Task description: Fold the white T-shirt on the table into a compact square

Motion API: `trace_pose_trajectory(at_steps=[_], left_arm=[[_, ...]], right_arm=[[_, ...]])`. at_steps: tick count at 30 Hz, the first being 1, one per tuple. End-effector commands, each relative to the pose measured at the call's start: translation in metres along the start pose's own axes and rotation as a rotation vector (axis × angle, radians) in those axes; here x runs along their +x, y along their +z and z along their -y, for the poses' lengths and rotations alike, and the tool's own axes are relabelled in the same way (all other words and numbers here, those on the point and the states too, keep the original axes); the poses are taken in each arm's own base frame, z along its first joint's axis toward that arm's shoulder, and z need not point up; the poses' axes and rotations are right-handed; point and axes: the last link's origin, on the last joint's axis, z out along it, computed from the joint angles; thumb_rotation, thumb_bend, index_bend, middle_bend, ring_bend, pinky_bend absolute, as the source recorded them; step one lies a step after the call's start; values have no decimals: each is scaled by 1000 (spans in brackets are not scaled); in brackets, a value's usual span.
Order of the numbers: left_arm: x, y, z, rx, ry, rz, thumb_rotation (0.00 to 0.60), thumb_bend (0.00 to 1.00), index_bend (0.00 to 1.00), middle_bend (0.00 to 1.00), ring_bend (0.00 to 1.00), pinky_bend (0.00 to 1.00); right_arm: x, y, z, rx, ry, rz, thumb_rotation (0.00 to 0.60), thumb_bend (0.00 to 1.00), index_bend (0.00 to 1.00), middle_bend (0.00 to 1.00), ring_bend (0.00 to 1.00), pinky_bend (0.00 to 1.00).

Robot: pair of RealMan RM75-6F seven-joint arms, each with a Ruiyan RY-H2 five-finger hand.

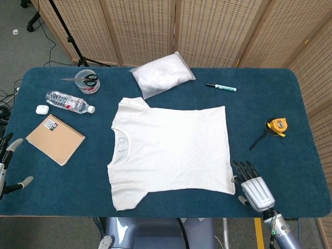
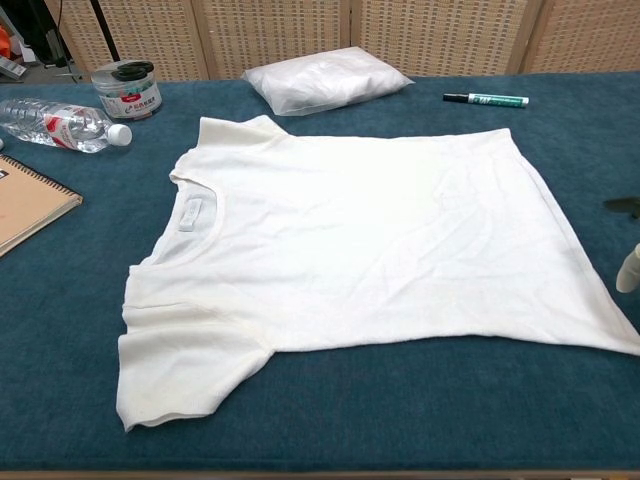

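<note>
T-shirt lies flat and unfolded mid-table, collar toward the notebook, long axis running from collar to hem. Its near hem corner sits just beside the right hand, which is spread and holds nothing. Left hand, also spread and holding nothing, is well apart.

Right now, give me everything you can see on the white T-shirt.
The T-shirt is plain white, soft knit by the look of it, with short sleeves and a small label inside a round collar. It lies flat and unfolded on the blue table, lightly wrinkled, collar toward the notebook side. The right hand sits at its near hem corner, fingers spread; whether they touch the cloth is unclear.
</note>
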Motion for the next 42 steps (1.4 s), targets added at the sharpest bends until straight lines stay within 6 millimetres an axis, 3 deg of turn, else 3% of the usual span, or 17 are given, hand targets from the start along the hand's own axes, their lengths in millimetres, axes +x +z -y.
trace_pose_trajectory(at_steps=[1,20,27,32,42], left_arm=[[0,0,0,2,-1,1,600,0,0,0,0,0],[0,1,1,7,-1,5,600,0,0,0,0,0],[0,2,2,10,-3,6,600,0,0,0,0,0],[0,2,2,11,-2,6,600,0,0,0,0,0],[-1,2,1,11,0,9,600,0,0,0,0,0]], right_arm=[[-4,4,1,-1,-9,8,600,1,400,0,0,0],[-16,19,17,1,-32,35,600,55,424,0,0,0],[-18,24,19,-1,-50,34,600,185,433,0,0,0],[-17,25,20,5,-59,33,600,347,443,0,0,0],[-18,26,24,17,-59,42,600,388,452,0,0,0]])
